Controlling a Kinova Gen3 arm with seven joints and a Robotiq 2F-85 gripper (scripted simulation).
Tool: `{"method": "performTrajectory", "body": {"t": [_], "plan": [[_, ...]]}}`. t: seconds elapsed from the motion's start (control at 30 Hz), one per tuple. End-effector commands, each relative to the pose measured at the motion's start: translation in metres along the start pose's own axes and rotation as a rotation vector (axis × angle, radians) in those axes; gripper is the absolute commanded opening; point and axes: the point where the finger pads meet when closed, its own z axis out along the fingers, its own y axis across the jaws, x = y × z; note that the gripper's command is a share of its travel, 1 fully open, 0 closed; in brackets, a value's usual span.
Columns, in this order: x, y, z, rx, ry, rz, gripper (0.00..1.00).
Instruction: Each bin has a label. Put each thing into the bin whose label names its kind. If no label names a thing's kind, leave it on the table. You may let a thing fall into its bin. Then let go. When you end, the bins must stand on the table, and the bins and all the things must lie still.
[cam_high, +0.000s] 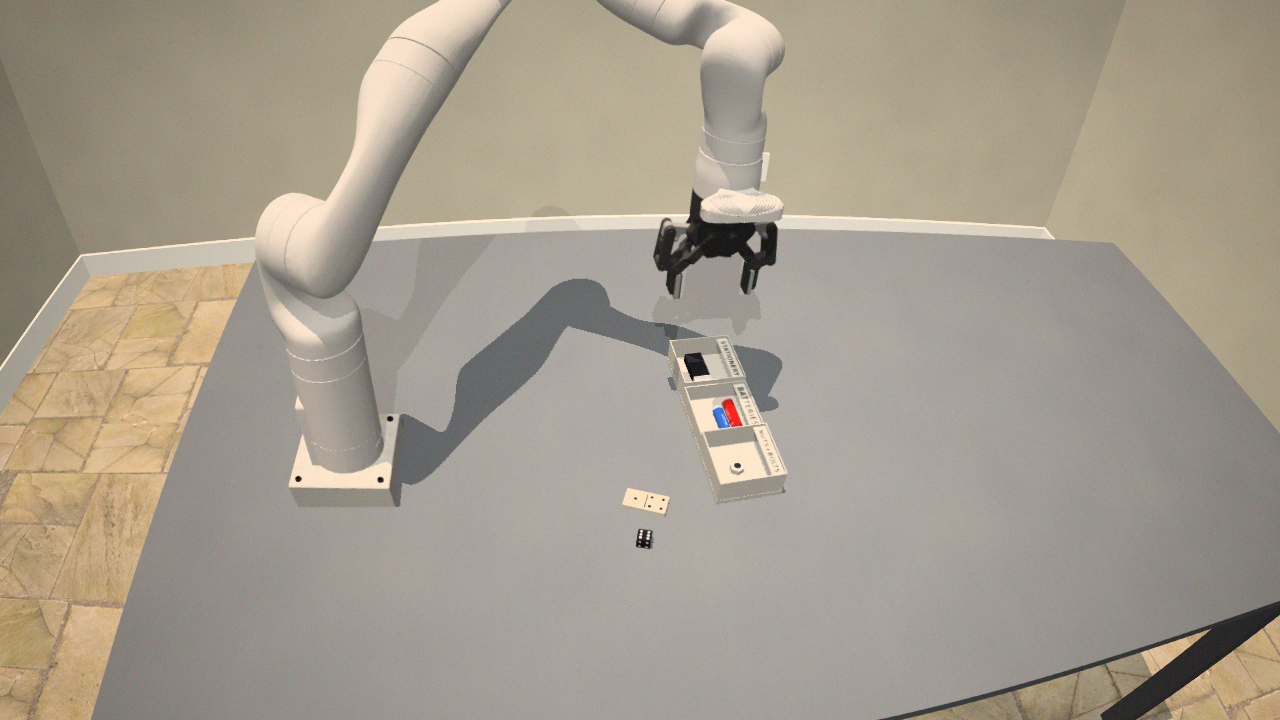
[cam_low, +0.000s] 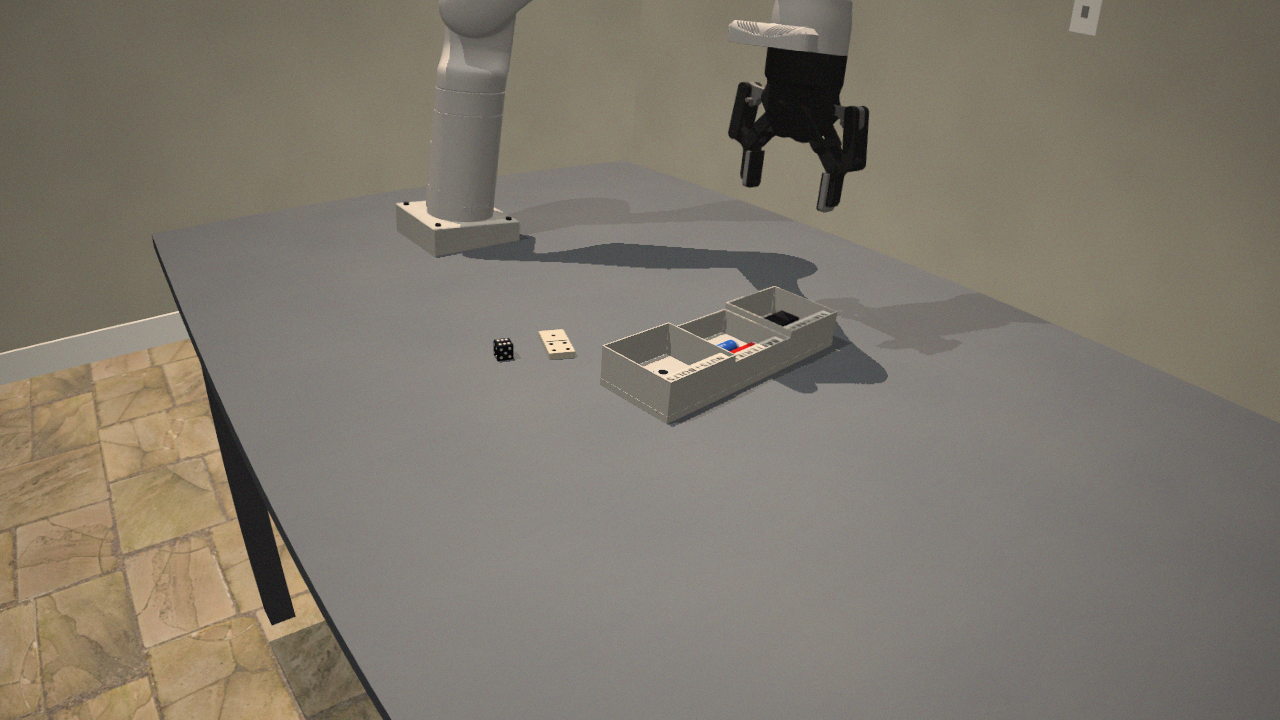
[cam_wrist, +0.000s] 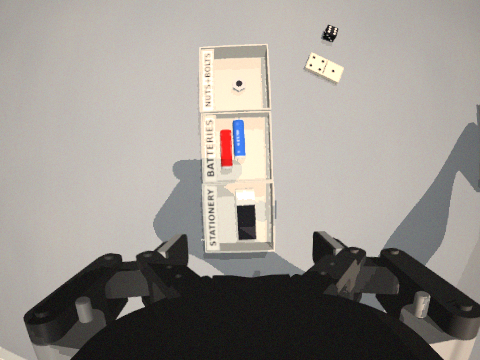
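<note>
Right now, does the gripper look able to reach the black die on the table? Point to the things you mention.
Probably yes. The gripper (cam_high: 712, 288) (cam_low: 787, 192) (cam_wrist: 250, 247) is open and raised, and nothing stands over the black die (cam_high: 644, 538) (cam_low: 503, 349) (cam_wrist: 330, 33). The domino (cam_high: 646, 501) (cam_low: 556, 343) (cam_wrist: 324, 67) lies beside it with a gap, so the fingers should fit with care.

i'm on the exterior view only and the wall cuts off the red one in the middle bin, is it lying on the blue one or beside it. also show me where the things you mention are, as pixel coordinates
Observer: Beside it. In the wrist view the red battery (cam_high: 732, 412) (cam_low: 742, 348) (cam_wrist: 226, 148) and the blue battery (cam_high: 720, 417) (cam_low: 727, 344) (cam_wrist: 239, 138) lie side by side.
Operator: and that dark dot (cam_high: 737, 465) (cam_low: 662, 371) (cam_wrist: 239, 83) in the nearest bin (cam_high: 751, 488) (cam_low: 635, 385) (cam_wrist: 270, 75)
Observer: The wrist view shows a pale, six-sided rim around it, so it looks like a nut.
Operator: the black block (cam_high: 696, 364) (cam_low: 782, 317) (cam_wrist: 246, 215) in the far bin (cam_high: 671, 362) (cam_low: 810, 335) (cam_wrist: 274, 220), black all over?
Observer: No, the wrist view shows a white end towards the batteries.
</note>
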Motion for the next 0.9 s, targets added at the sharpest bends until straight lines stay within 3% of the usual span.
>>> {"method": "performTrajectory", "body": {"t": [0.0,0.47,0.87], "plan": [[-0.004,-0.003,-0.015,0.013,-0.009,-0.007,1.00],[-0.003,-0.003,-0.061,0.013,-0.009,-0.007,1.00],[-0.003,-0.003,-0.061,0.013,-0.009,-0.007,1.00]]}}
